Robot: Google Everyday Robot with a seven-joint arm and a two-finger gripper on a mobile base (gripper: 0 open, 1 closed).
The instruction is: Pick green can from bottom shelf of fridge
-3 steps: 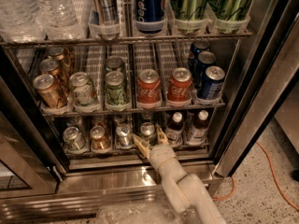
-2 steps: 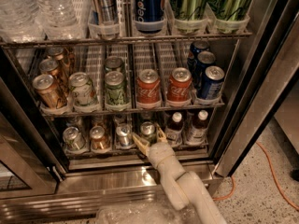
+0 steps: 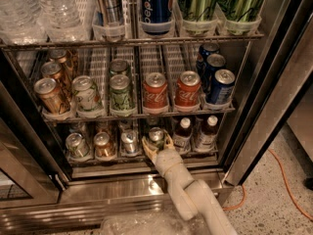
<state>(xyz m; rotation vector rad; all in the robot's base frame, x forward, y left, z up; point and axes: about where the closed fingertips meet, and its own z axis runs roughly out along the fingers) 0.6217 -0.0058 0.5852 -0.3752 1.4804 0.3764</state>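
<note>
Though low on the bottom shelf (image 3: 110,160) — green can (image 3: 156,133) between closing gripper (image 3: 157,143) jaws.

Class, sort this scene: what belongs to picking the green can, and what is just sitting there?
Job: green can, bottom shelf, fridge, gripper at the can on that shelf.
Bystanders: Coca-Cola cans, Pepsi can, water bottles, orange cable.

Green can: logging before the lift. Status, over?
Gripper on bottom shelf, at green can. Can upright. Silver can and bottle close on either side.
</note>
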